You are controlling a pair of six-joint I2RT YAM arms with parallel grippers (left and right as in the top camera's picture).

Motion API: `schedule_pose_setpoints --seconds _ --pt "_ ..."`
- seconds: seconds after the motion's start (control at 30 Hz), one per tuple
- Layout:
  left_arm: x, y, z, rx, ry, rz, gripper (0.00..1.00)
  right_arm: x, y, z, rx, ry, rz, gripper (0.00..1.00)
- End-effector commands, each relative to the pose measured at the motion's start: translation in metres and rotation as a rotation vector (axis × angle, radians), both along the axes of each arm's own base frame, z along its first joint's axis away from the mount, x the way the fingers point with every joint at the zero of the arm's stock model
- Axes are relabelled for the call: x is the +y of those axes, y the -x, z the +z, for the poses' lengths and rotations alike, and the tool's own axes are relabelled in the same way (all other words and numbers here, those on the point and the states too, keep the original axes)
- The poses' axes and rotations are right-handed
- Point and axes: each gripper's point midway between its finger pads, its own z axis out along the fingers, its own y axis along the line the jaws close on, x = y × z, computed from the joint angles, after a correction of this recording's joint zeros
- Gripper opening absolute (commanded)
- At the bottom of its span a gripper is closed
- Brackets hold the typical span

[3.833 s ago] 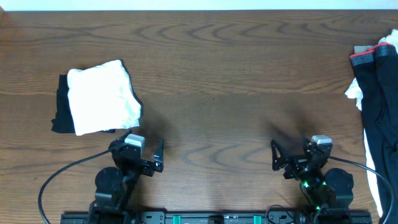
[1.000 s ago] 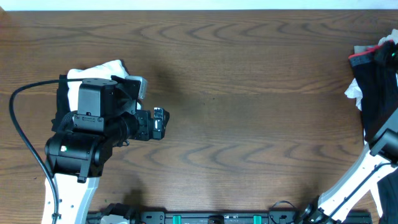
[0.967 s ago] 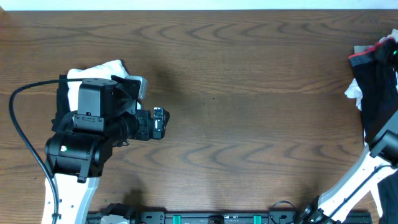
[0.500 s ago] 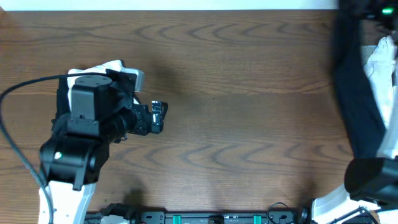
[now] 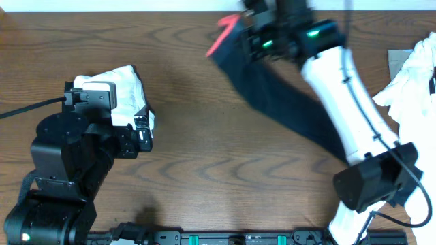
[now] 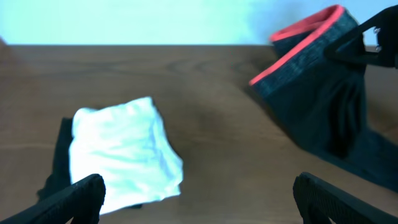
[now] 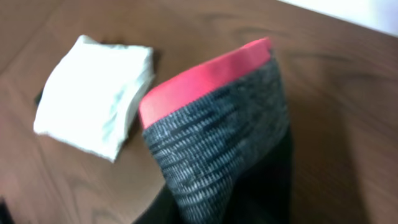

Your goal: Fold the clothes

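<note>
Two arms are seen over the wooden bench (image 5: 204,170). The right hand (image 5: 262,34) is stretched to the far edge near the middle and is clamped on the black trousers (image 5: 272,95) at the top. In the left wrist view, dark fingers are seen pinching the cloth just behind the waistband (image 6: 305,56). The waistband is held up off the bench, and its grey knit and red edge (image 7: 205,78) fill the right wrist view. From the grip, the trouser legs are drawn out in a long dark band slanting back toward the right arm's base. Whether the trailing end lies on the bench cannot be told, since the cloth is blurred.

The left hand (image 6: 198,199) is held with its fingertips spread wide apart, and nothing is gripped between them. Ahead of it, on the left part of the bench, a folded white garment (image 6: 124,152) is laid on top of a black garment (image 6: 59,162), which shows along its left side. At the right edge of the bench, loose white garments (image 5: 409,75) are heaped, well apart from the folded pile.
</note>
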Motion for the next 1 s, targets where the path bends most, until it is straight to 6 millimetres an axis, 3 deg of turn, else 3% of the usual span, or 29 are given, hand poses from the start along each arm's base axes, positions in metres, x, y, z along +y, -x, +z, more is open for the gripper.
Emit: schedule_pose_setpoints --seconds 0.0,0.07,0.2,0.33,0.5,0.6,0.67,0.77,0.97 --pt "0.008 0.0 -0.002 0.016 -0.058 0.022 0.98 0.008 0.002 -0.002 -0.089 0.111 0.014 0.22" --pt "0.012 0.002 -0.007 0.036 -0.075 0.039 0.98 0.003 0.001 -0.004 -0.1 0.155 -0.017 0.41" --pt "0.015 0.001 -0.016 0.081 -0.096 0.053 0.98 -0.026 -0.007 -0.012 -0.057 0.196 -0.089 0.5" --pt "0.014 -0.007 -0.028 0.133 -0.106 0.051 0.98 -0.072 -0.018 -0.021 0.013 0.216 -0.189 0.62" --pt "0.009 -0.022 -0.057 0.261 -0.118 0.04 0.98 -0.143 -0.017 -0.038 0.159 0.25 -0.331 0.66" --pt "-0.002 -0.031 -0.082 0.369 -0.1 -0.001 0.98 -0.174 -0.009 -0.046 0.237 0.268 -0.391 0.68" --pt "-0.011 -0.038 -0.102 0.454 -0.083 -0.033 0.99 -0.192 -0.001 -0.051 0.293 0.282 -0.422 0.68" --pt "-0.019 -0.048 -0.131 0.568 -0.07 -0.06 0.91 -0.22 0.019 -0.06 0.419 0.298 -0.501 0.64" --pt "-0.023 -0.056 -0.157 0.663 -0.073 -0.067 0.89 -0.282 0.052 -0.082 0.604 0.381 -0.689 0.59"
